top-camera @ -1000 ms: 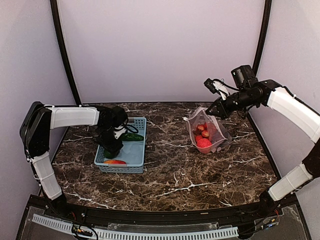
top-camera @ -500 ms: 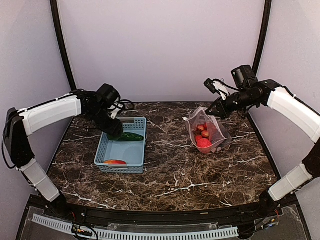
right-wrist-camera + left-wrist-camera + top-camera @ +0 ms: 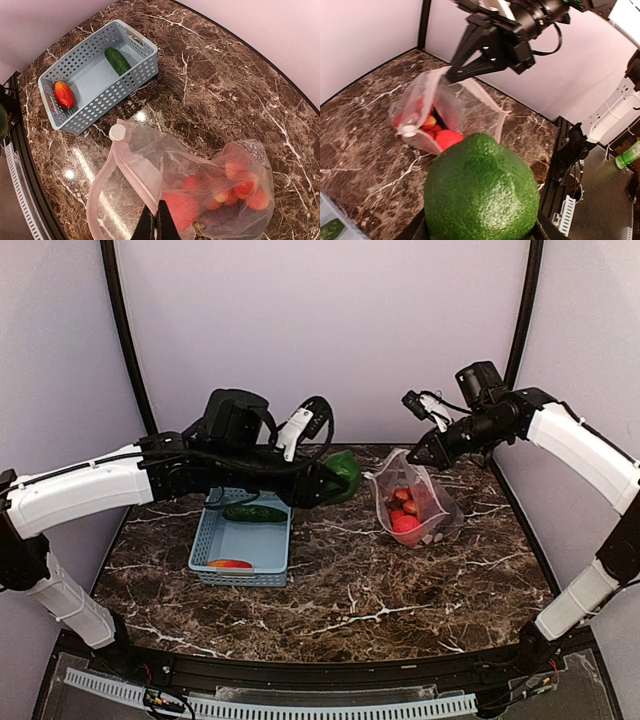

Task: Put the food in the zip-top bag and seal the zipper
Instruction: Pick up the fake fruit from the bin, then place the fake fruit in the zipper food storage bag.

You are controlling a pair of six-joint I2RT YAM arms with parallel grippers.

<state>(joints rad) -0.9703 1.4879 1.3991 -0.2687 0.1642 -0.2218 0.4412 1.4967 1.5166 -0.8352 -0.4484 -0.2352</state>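
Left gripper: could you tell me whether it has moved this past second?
Yes. The left gripper, holding the avocado, went from over the basket rightward toward the bag.

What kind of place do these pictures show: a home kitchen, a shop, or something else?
Most likely a robot test booth in a lab, not a kitchen. Plain pale walls enclose a marble-patterned table, a slotted cable duct runs along its near edge, and the avocado looks like a toy.
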